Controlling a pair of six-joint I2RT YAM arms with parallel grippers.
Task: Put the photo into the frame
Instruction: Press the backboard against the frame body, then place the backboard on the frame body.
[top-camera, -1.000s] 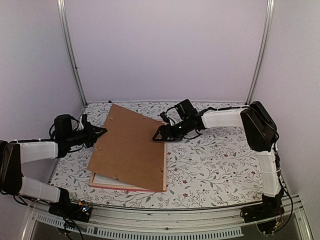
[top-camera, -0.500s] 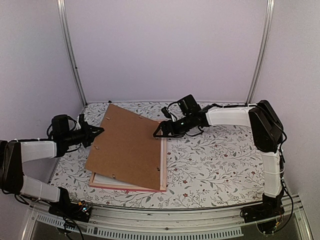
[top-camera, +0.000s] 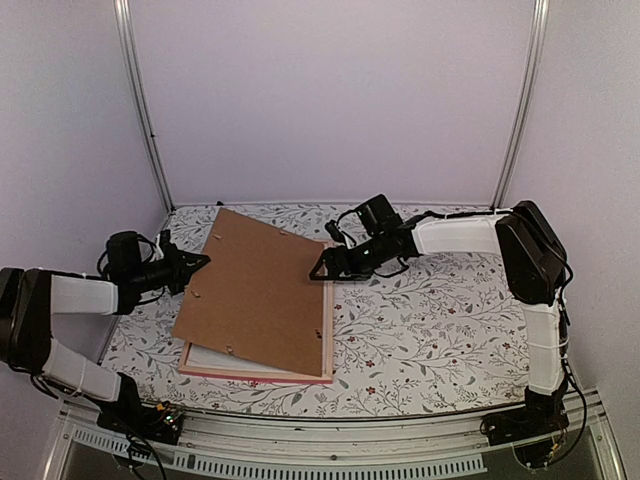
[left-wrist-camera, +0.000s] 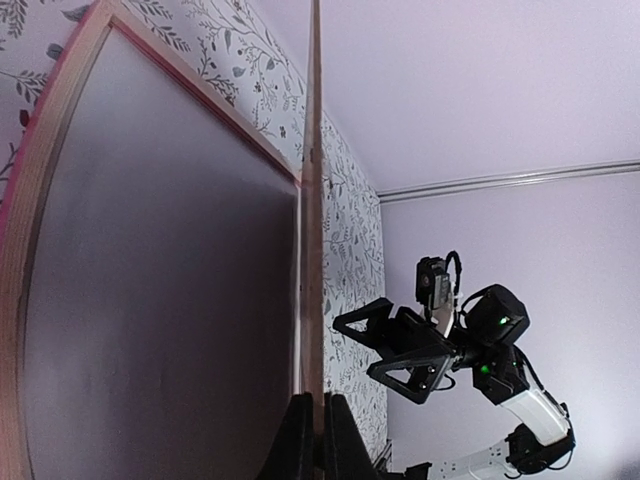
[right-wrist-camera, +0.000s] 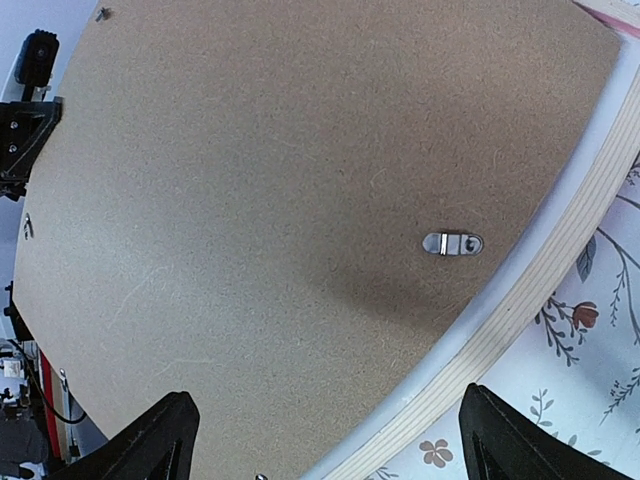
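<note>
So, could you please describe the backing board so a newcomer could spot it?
Left of centre on the flowered table lies a pink frame. The board is the plain brown sheet tilted over it, pinched at its left edge by the left hand.

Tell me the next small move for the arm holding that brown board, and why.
Probably turn the backing board until its edges line up with the frame. The left fingers pinch its left edge, it sits skewed over the frame, and the right fingers stand open near its right corner, holding nothing.
</note>
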